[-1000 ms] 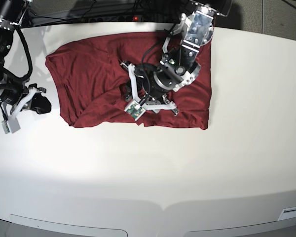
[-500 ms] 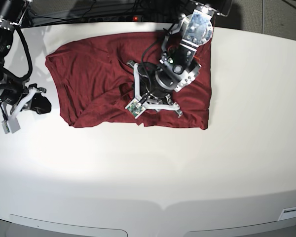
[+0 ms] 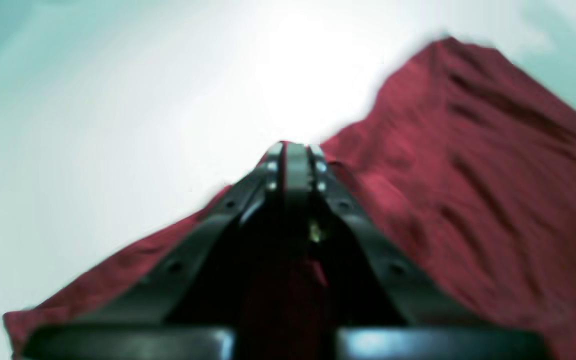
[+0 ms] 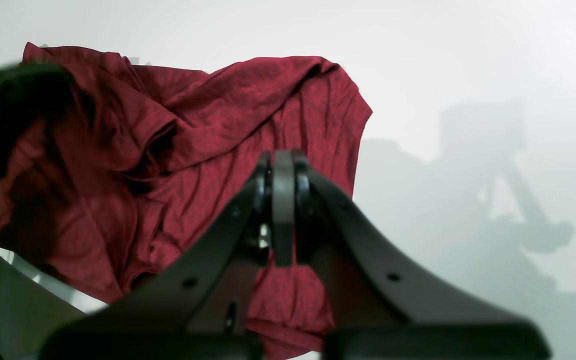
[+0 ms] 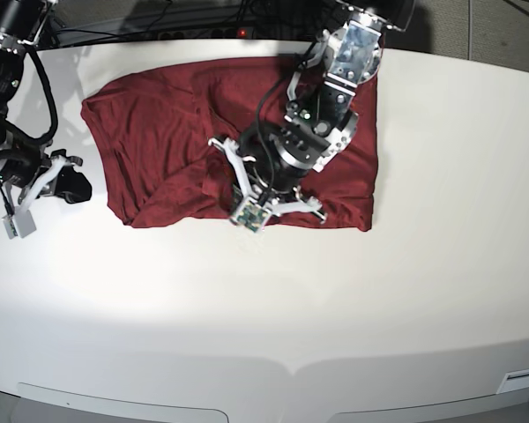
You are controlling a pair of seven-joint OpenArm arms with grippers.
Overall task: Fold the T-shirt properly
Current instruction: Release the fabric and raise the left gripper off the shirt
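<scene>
T-shirt lies crumpled on the tabletop toward its far edge, partly folded. Left end effector is pinched tight at the shirt's near hem; whether cloth is caught, cannot tell. Right end effector is closed, empty, parked off the shirt near the tabletop's edge. Advice: lift slowly, confirm fabric rises, carry the hem straight across, keep edges aligned

Rumpled maroon T-shirt on table

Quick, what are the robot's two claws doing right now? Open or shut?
Left gripper: shut, over the T-shirt; whether it pinches cloth cannot be told.
Right gripper: shut, holding nothing, off the shirt's edge.
</scene>
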